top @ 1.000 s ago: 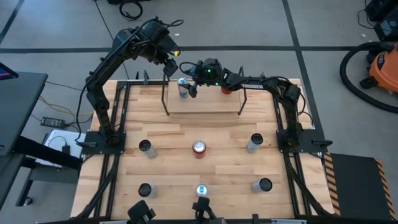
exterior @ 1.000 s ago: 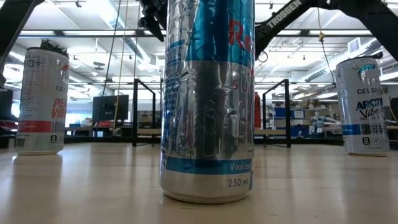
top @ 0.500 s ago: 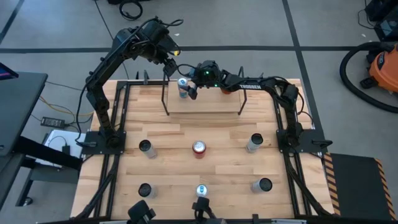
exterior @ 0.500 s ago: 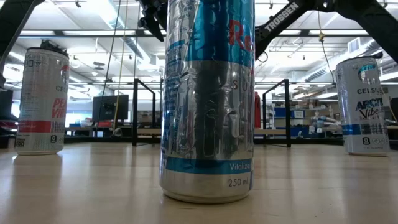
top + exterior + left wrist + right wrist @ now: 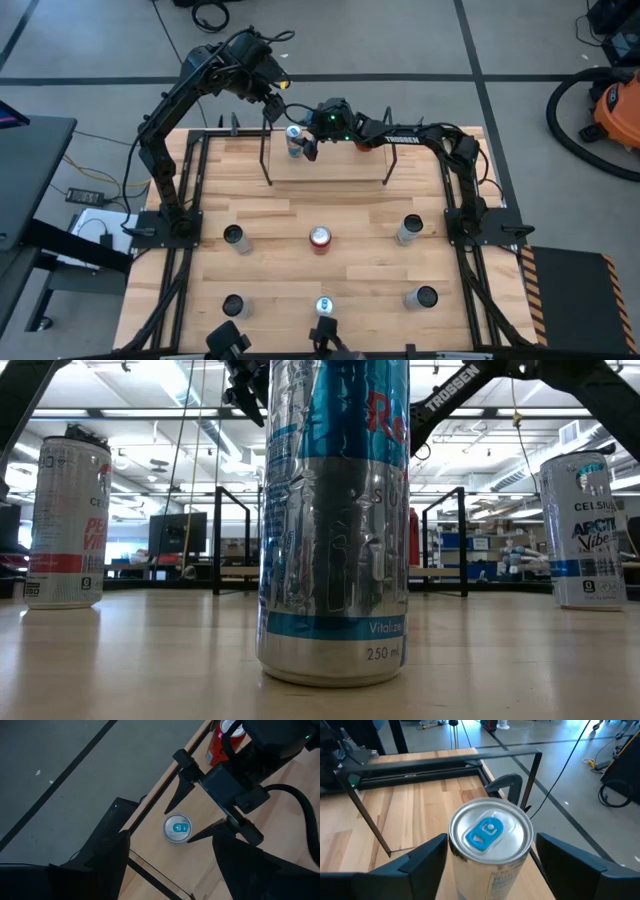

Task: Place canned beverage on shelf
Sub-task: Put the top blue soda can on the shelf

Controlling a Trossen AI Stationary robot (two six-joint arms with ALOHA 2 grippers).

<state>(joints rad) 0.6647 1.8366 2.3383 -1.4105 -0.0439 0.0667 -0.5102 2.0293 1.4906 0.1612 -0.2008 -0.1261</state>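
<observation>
Overhead, my right tool (image 5: 300,141) straddles the blue-tabbed can (image 5: 293,133) standing at the left end of the shelf (image 5: 330,165), its fingers spread on either side with gaps showing, so nothing is gripped. My left tool (image 5: 272,100) hovers just behind it, parted and empty. The left wrist view shows a red can (image 5: 220,745) on the shelf too. Six more cans (image 5: 320,237) stand on the desk (image 5: 280,260). Low down, one can (image 5: 335,520) blocks most of the shelf.
</observation>
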